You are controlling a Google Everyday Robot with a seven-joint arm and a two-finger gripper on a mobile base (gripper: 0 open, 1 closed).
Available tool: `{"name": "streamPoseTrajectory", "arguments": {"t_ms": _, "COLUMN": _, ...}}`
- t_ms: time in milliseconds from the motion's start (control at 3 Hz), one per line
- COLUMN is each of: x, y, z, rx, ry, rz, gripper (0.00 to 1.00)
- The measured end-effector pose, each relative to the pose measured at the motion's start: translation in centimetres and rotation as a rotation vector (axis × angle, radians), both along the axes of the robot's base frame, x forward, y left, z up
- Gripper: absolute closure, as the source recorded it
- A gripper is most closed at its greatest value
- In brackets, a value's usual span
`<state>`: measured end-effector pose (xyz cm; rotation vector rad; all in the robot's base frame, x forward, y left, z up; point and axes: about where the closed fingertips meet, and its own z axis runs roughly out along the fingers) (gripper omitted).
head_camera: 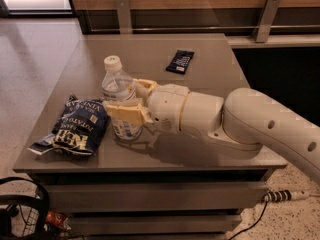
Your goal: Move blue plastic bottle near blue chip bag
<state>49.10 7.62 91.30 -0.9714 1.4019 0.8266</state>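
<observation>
Counts from the one camera view: one blue plastic bottle (118,84), one blue chip bag (78,126), one small dark packet (180,61) and one gripper (121,97), all over a grey table (200,159). The gripper reaches in on a thick white arm (260,126), and its tan fingers (123,112) are opening on either side of the bottle's lower body. The bottle stands upright between them, its white cap above the fingers. The chip bag lies flat just beyond the fingertips, very near the bottle's base. Its white lettering is upside down to the camera. "POTATO" can be made out; the rest, like the bottle's label, cannot be read. The packet lies well apart, beyond the gripper's far finger.
</observation>
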Motion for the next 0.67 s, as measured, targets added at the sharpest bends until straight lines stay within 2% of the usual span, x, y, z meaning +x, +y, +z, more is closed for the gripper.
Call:
{"name": "streamPoseTrajectory", "arguments": {"t_ms": 333, "x": -0.13, "y": 0.28, "z": 0.10, "rx": -0.002, "ry": -0.002, "rz": 0.005, "gripper": 0.04}}
{"name": "streamPoseTrajectory", "arguments": {"t_ms": 667, "x": -0.17, "y": 0.38, "z": 0.14, "rx": -0.002, "ry": -0.003, "rz": 0.007, "gripper": 0.00}}
